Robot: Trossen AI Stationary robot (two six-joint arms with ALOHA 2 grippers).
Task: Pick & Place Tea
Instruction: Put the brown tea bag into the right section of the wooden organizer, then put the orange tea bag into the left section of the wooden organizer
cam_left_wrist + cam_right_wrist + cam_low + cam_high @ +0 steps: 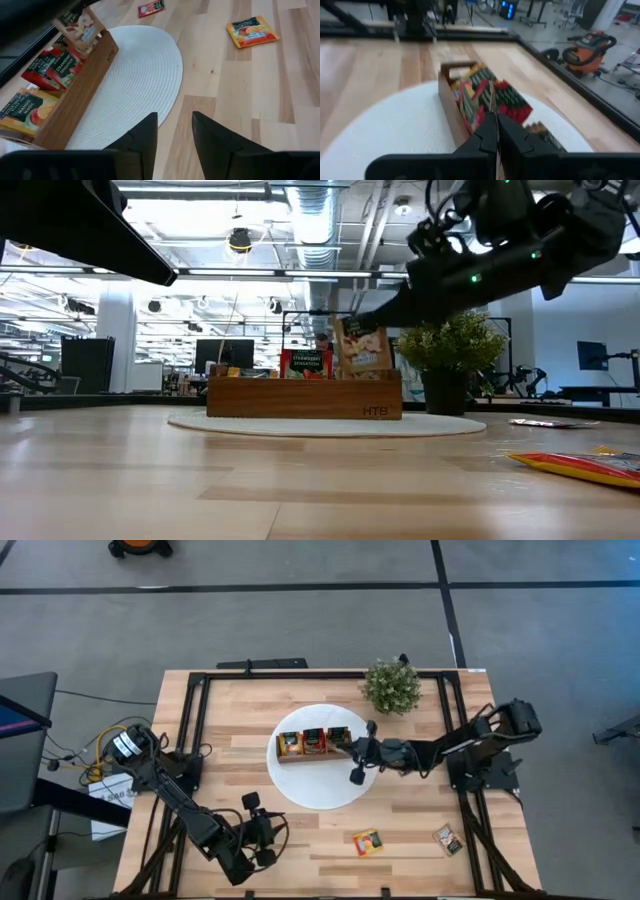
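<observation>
A wooden box (315, 743) stands on the white disc (320, 790), with red and yellow-orange tea sachets (47, 70) upright in its compartments. My right gripper (348, 745) reaches in from the table's right and is shut on a beige tea sachet (362, 345) over the box's right end. A yellow-orange sachet (367, 841) and another sachet (448, 838) lie flat on the table near the front edge. My left gripper (174, 135) waits open near the front left, just off the disc's rim, with nothing between its fingers. My right gripper pinches the beige sachet between its two fingers; the sachet shows edge-on (492, 102) just past the fingertips. The fingers come from the table's right, slanting slightly down. The sachet stands upright, a little tilted, its lower edge (365, 372) at the box's rim; whether it rests inside I cannot tell.
A small green plant (392, 687) stands in a pot at the far right, just behind my right arm. A black frame (190, 720) runs along the table's left, right and far sides. Bare wood lies between the disc and the front edge.
</observation>
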